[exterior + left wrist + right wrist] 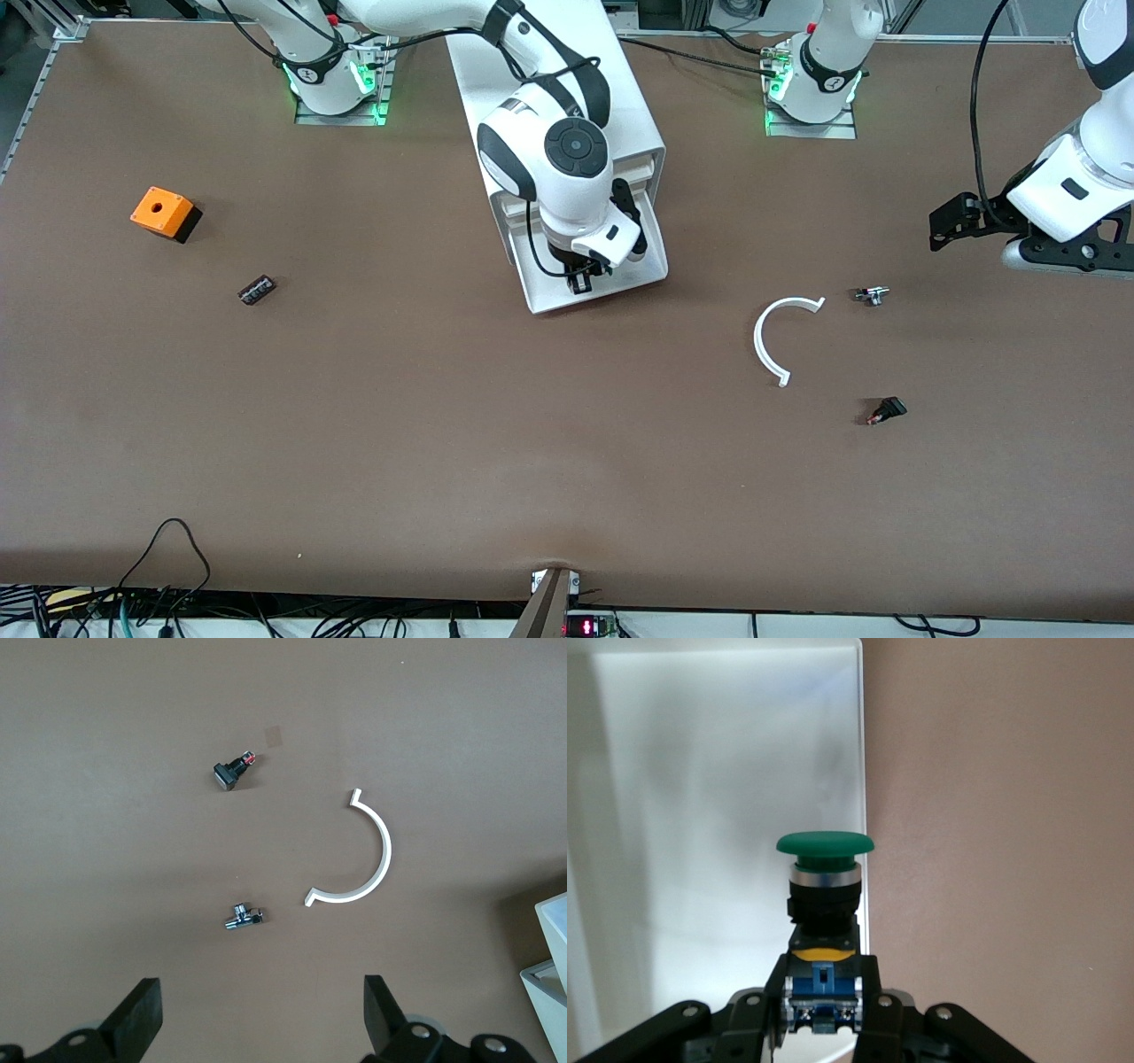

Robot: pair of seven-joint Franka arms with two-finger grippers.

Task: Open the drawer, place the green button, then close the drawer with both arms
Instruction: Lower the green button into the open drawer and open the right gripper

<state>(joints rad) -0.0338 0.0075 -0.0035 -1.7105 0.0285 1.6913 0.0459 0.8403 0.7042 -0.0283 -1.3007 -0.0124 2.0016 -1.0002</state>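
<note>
Brown matte table [354,443] fills the front view, with 2 arm bases along its edge farthest from the camera. White cabinet [567,106] stands at the middle of that edge, between the bases; 1 drawer [542,297] is pulled out toward the camera, its white floor bare where it shows.

Right arm [549,151] reaches from its base over the cabinet top, elbow bent, wrist pointing straight down. Right gripper [824,1014] hangs over the open drawer, near the drawer's front rim, fingers pinched on the blue-and-black body of the button [824,895]; green cap leads, yellow band just ahead of the fingers. Drawer side wall runs just beside the cap in the right wrist view.

Left arm [1076,168] is folded back at the table edge on its own end and waits, forearm angled down. Left gripper [261,1023] is held over bare table, fingers spread wide, nothing between them.

Loose items, none touching:
- white C-shaped strip [771,341], middle of the table toward the left arm's end
- orange box [164,213], toward the right arm's end
- black-and-red switch [886,410], nearer the camera than the strip
- small dark block [257,290], near the orange box
- small metal fitting [871,295], just beside the strip
</note>
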